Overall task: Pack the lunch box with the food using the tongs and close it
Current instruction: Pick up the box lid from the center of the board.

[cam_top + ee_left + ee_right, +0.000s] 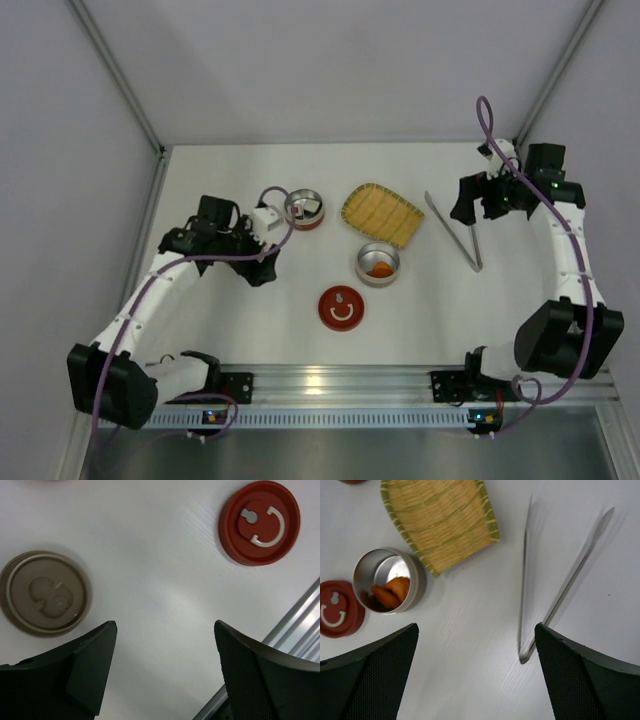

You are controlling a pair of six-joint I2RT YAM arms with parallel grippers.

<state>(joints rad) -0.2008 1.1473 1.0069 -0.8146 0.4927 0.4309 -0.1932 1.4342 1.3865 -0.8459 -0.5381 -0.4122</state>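
White table [240,320]: carries everything; both claws hang over it.
Left claw [165,627]: released. The fingers stand wide apart with bare table between them and nothing held.
Right claw [476,630]: released as well, its fingers spread and gripping nothing.
Yellow woven tray [440,520]: ahead of the right claw and to its left, lying flat.
Tongs [555,580]: flat on the table ahead of the right claw. The joined end is nearest, just inside its right finger, and the two blades fan away from the claw. No finger touches them.
Steel tin [388,580]: open, ahead-left of the right claw, just beside the tray's near corner.
Second steel tin [304,208]: open, just beside the left claw's tip in the overhead view.
Red lid [259,522]: ahead-right of the left claw and apart from it — pale hook mark facing up.
Tan lid [45,592]: round and flat, just ahead of the left claw's left finger.
Orange-red chunks [390,592]: inside the steel tin.
White blocks [310,208]: inside the second steel tin — too small to make out their marks.
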